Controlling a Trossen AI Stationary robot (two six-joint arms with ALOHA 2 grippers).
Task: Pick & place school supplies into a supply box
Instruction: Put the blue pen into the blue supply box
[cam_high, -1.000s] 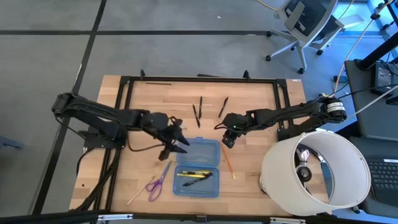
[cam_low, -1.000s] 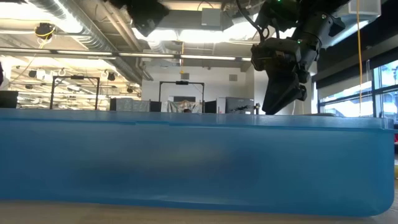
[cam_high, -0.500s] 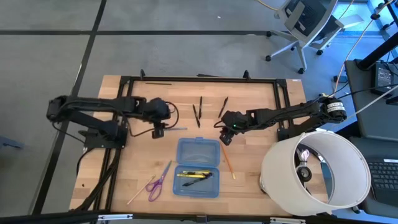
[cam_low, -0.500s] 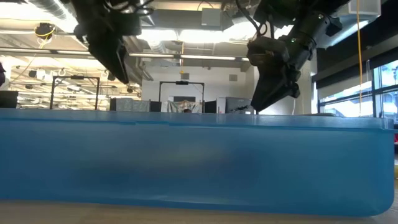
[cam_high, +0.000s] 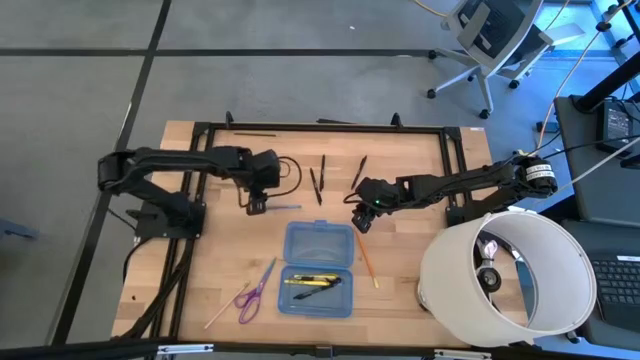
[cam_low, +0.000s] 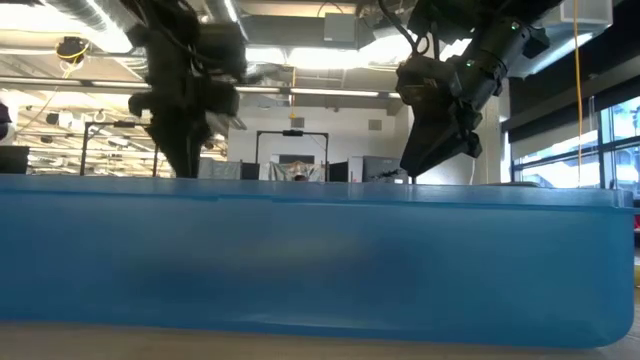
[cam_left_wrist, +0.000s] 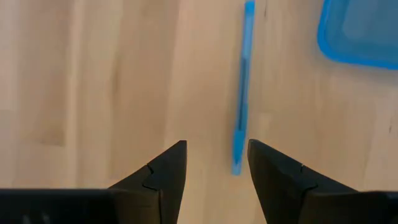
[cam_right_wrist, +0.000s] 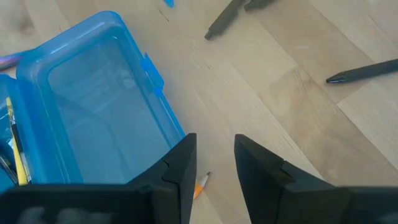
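Observation:
The open blue supply box (cam_high: 318, 268) lies on the table; its near half holds a yellow pencil and black pens (cam_high: 312, 285). A blue pen (cam_left_wrist: 241, 118) lies flat on the wood to the box's far left. My left gripper (cam_high: 257, 205) points down, open, just beyond the pen's left end, its fingers (cam_left_wrist: 214, 163) touching nothing. My right gripper (cam_high: 362, 222) hangs open (cam_right_wrist: 216, 152) at the box's far right corner, above an orange pencil (cam_high: 366, 262). Three black pens (cam_high: 320, 180) lie farther back. Purple scissors (cam_high: 255, 292) and a pale stick (cam_high: 222, 312) lie at the near left.
A big white drum (cam_high: 505, 280) stands at the table's near right corner. The black frame rail (cam_high: 320, 127) runs along the far edge. In the low view the box's blue wall (cam_low: 320, 260) hides the tabletop. Bare wood lies between the black pens and the box.
My left gripper has swung from the box's far left corner toward the table's left and far side, tipped from slanting to pointing nearly straight down, and sunk over the blue pen's left end. Its fingers have stayed open. Nothing on the table has moved.

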